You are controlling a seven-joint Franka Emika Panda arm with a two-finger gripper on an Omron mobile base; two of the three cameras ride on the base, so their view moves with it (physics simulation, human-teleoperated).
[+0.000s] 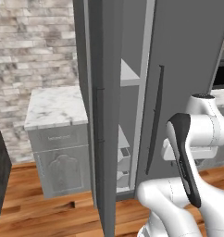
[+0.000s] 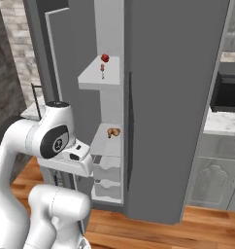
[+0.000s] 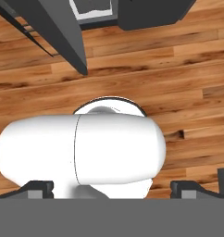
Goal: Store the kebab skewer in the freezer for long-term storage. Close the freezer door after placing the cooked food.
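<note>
The freezer is dark grey outside, with white inner shelves. Its freezer door is the same dark grey, edged with a white lining, and the neighbouring door carries a thin black bar handle. On an upper shelf sit a round red food and the kebab skewer, silver with red-orange chunks; lower down lies a brown lump. The counter is white marble veined grey, the wall pale mottled brick, the floor warm striped wood.

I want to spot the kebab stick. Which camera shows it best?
The right base view: the kebab skewer lies on the freezer's upper shelf, beside a round red food. In the left base view the freezer door hides it.
</note>
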